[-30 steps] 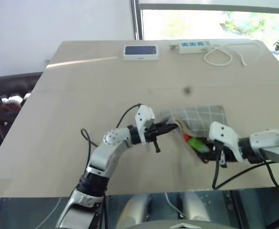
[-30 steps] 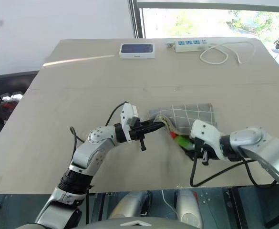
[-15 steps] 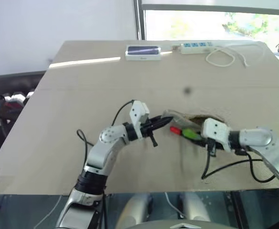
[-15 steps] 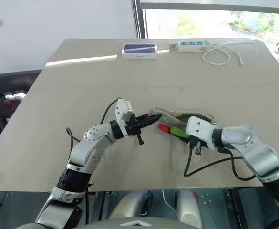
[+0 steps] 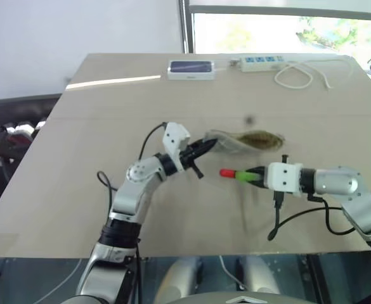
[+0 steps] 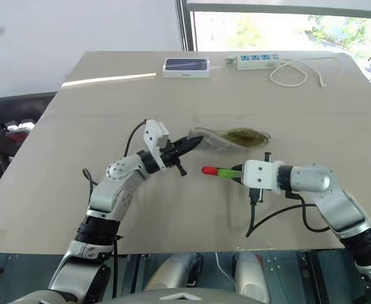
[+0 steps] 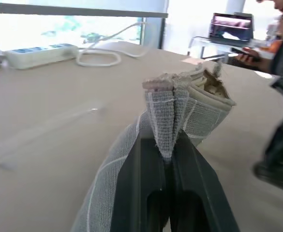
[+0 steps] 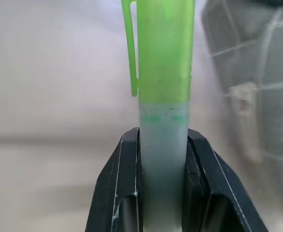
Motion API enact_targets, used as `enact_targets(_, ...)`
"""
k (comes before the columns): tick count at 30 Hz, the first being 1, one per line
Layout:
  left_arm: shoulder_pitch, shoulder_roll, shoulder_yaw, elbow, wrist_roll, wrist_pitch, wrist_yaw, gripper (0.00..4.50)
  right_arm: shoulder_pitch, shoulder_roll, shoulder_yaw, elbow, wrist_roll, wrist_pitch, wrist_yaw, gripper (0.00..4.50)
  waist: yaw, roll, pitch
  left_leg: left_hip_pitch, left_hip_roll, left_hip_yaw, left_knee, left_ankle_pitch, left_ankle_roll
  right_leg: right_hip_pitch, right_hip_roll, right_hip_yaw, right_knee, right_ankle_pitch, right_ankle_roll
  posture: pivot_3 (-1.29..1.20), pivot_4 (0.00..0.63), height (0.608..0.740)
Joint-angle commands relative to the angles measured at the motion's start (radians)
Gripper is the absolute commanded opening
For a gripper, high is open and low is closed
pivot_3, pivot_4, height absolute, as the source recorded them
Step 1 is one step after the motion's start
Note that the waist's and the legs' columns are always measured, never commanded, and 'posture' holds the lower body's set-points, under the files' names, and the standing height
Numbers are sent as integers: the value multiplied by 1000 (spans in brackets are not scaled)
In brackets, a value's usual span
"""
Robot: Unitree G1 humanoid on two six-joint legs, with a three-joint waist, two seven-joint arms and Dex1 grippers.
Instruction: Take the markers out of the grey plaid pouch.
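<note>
Markers (image 5: 239, 174) pinched in right gripper (image 5: 259, 176); left gripper (image 7: 164, 159) clamps pouch (image 5: 245, 140), weave visible up close.

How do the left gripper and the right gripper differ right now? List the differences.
The left gripper pinches the fabric edge of the grey plaid pouch; the right gripper clamps the pale barrel of the green-capped marker. The left gripper points toward the robot's right, the right gripper toward its left. Both are shut on something.

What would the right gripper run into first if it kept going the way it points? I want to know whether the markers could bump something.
Probably the left arm: the right gripper points its markers across bare table, toward the left arm's wrist, though depth is unclear.
</note>
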Motion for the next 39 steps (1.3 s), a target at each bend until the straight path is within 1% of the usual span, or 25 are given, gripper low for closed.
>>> enact_targets(1, -2, 8, 13, -2, 20, -39, 4, 0, -6, 19, -46, 1, -3, -41, -7, 389, 1, 0, 0, 0, 0, 0, 0, 0, 0, 0, 0, 0, 0, 0, 0, 0, 150, 738)
enact_targets(4, 2, 15, 15, 3, 33, -55, 3, 0, -8, 31, -86, 31, -2, 16, -40, 389, 2, 0, 0, 0, 0, 0, 0, 0, 0, 0, 0, 0, 0, 0, 0, 0, 150, 738)
enact_targets(7, 6, 19, 25, 7, 33, -60, 6, 0, -19, 71, -169, 62, 48, 181, -117, 389, 2, 0, 0, 0, 0, 0, 1, 0, 0, 0, 0, 0, 1, 0, 0, 0, 150, 738)
enact_targets(9, 6, 20, 27, 9, 33, -62, 6, 0, -34, 132, -248, 68, 134, 348, -183, 389, 0, 0, 0, 0, 0, 0, 1, 0, 0, 0, 0, 0, 1, 0, 0, 0, 150, 738)
enact_targets(14, 10, 17, 33, 10, 34, -71, 16, 0, -60, 291, -432, 19, 386, 681, -316, 389, -1, 0, 0, 0, 0, -1, -1, 0, 0, 0, 0, 2, 0, 0, 0, 0, 150, 738)
enact_targets(17, 19, 20, 38, 10, 33, -74, 24, 0, -77, 343, -515, 3, 485, 830, -393, 389, 0, 0, 0, -1, 0, -1, -1, 0, 0, -1, 0, 3, 0, 0, 0, 0, 150, 738)
enact_targets(20, 35, 27, 44, 7, 35, -76, 24, 0, -111, 386, -607, 26, 569, 934, -480, 389, 0, 0, 0, -1, 0, 0, -1, 0, 0, -1, 0, 3, 1, 0, 0, 0, 150, 738)
enact_targets(23, 48, 30, 48, 0, 34, -73, 22, 0, -126, 385, -634, 45, 590, 969, -511, 389, 0, 1, 0, -1, 0, 0, -1, 0, 0, -1, 0, 3, 1, 0, 0, 0, 150, 738)
enact_targets(30, 66, 35, 50, -19, 30, -66, 24, 0, -153, 414, -668, 57, 659, 1023, -566, 389, -4, 1, 0, -1, 0, 0, -1, 0, 0, -1, 0, 3, 1, 0, 0, 0, 150, 738)
enact_targets(33, 68, 33, 45, -24, 29, -62, 22, 0, -153, 390, -632, 52, 644, 1019, -550, 389, -6, 1, 0, -1, 0, 0, -1, 0, 0, -1, 0, 3, 2, 0, 0, 0, 150, 738)
enact_targets(34, 68, 32, 43, -25, 29, -60, 21, 0, -146, 366, -602, 45, 628, 1012, -530, 389, -7, 1, 0, -1, 0, 0, -1, 0, 0, -1, 0, 3, 2, 0, 0, 0, 150, 738)
enact_targets(36, 69, 31, 38, -30, 28, -61, 17, 0, -114, 275, -501, 16, 571, 990, -461, 389, -6, 1, 0, -1, 0, 0, -1, 0, 0, -1, 0, 3, 1, 0, 0, 0, 150, 738)
enact_targets(38, 68, 30, 35, -33, 28, -64, 12, 0, -93, 160, -381, -10, 475, 918, -394, 389, -4, 1, 0, -1, 0, 0, -1, 0, 0, -2, 0, 2, 1, 0, 0, 0, 150, 738)
enact_targets(39, 66, 30, 32, -36, 30, -68, 9, 0, -89, 94, -312, -17, 402, 856, -364, 389, -4, 1, 0, -1, 0, 0, -1, 0, 0, -2, 0, 1, 0, 0, 0, 0, 150, 738)
